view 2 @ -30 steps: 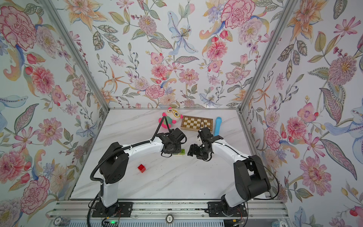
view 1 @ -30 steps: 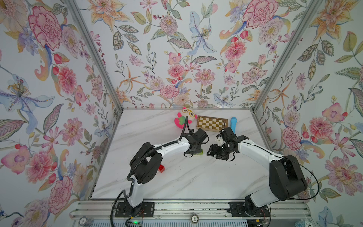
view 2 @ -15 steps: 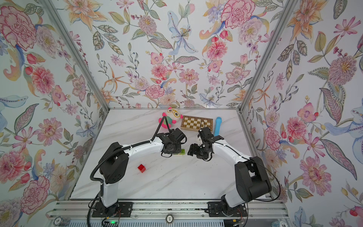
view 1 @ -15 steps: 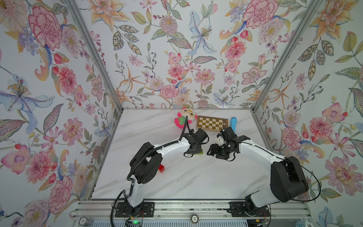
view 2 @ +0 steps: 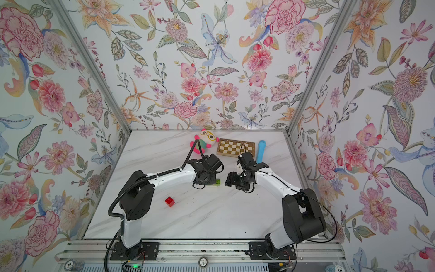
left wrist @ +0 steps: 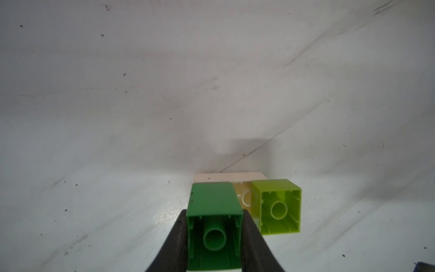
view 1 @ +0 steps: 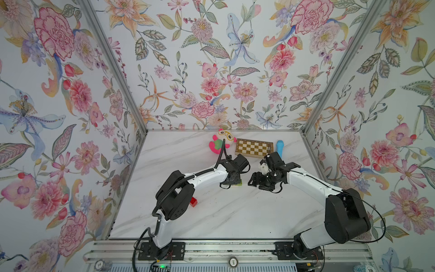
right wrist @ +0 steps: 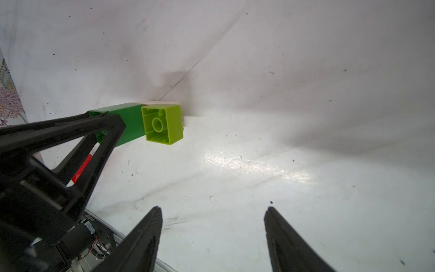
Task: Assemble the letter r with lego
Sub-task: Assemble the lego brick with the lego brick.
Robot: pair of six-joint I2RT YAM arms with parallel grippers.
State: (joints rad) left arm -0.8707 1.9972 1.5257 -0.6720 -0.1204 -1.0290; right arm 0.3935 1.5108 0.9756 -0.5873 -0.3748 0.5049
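Left wrist: left fingers [left wrist: 176, 242] clamp dark green brick [left wrist: 213, 205], apparently joined with white brick [left wrist: 228, 176] and lime brick [left wrist: 277, 207]; right fingers [right wrist: 146, 235] parted, empty; red brick [view 2: 169, 201] unattached.

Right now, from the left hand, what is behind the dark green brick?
A cream-white brick; the dark green brick and lime brick hide most of it.

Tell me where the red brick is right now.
In both top views the red brick lies alone on the table, on the robot's left, beside the left arm's elbow.
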